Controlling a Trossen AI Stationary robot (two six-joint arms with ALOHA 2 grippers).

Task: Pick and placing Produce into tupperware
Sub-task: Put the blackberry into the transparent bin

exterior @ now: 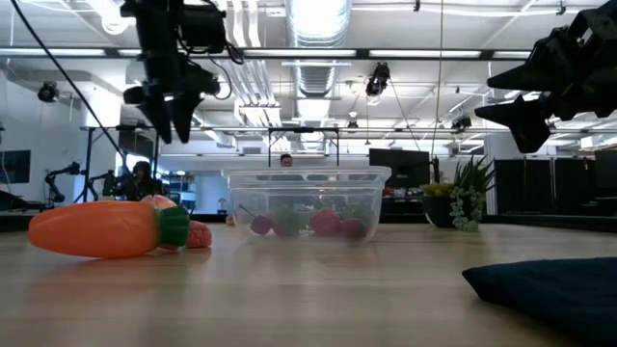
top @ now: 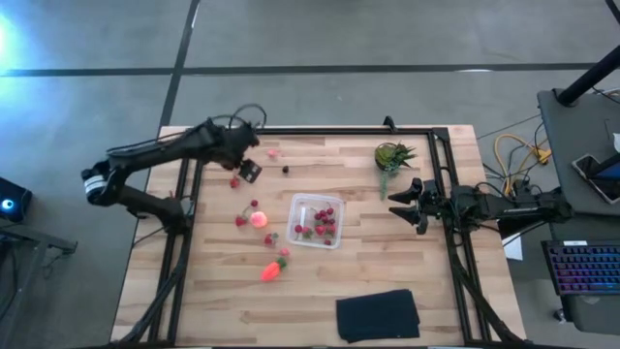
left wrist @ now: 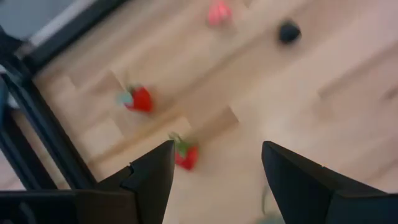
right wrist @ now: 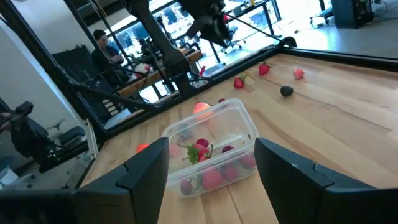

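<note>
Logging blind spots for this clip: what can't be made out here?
- Count of berries in the tupperware: high view, too small.
- Carrot, low view: hides produce behind it.
- Black cloth, low view: cut off by edge.
- Left tool, wrist view: berries blurred.

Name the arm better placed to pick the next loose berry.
Left. The left gripper hangs open right above a red berry; the right gripper waits open beyond the tupperware.

You have a wooden table (top: 426,291). On it lie the clear container (top: 317,221), loose berries (top: 240,221) to its left, a round fruit (top: 258,218), a carrot (top: 273,269), a potted plant (top: 390,155) and a black cloth (top: 378,315).
</note>
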